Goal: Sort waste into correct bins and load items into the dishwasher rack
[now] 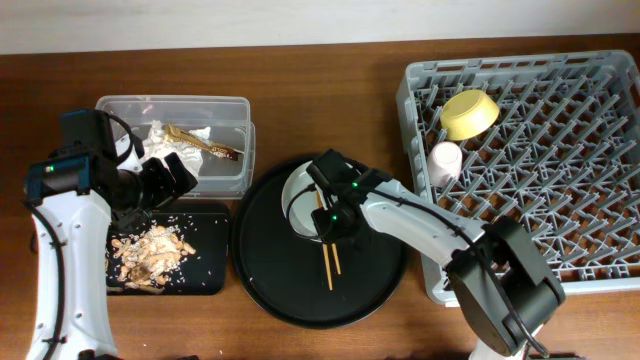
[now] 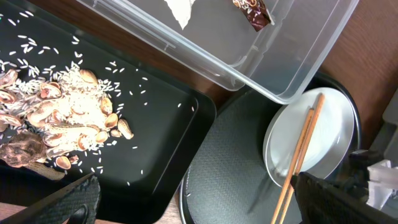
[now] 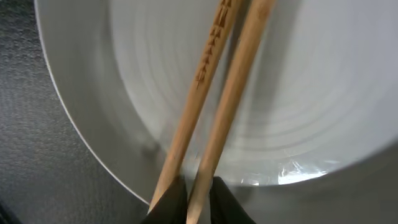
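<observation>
Rack [image 1: 560, 190] of grey lattice filling the right side of the overhead frame, on the wooden tabletop [image 1: 330, 70]; yellow bowl [image 1: 470, 113] and pink cup [image 1: 445, 160] lodged among pegs at its upper left. Round black tray [image 1: 280, 285] at centre, carrying the pale plate [image 1: 298, 195] and chopsticks [image 1: 329, 262] — sticks resting across the plate rim, tips toward the lower frame. Clear tub [image 1: 225, 170] at upper left, holding white napkin [image 1: 160, 133] and brown-and-gold wrapper [image 1: 210, 147]. Flat black tray [image 1: 205, 265] below it, heaped with food scraps [image 1: 150, 252] and scattered rice grains. Right tool [image 1: 333, 222] over the plate, closing on one chopstick between dark fingertips [image 3: 168, 202]. Left tool [image 1: 160, 185] above the flat tray's upper edge, spread wide.
</observation>
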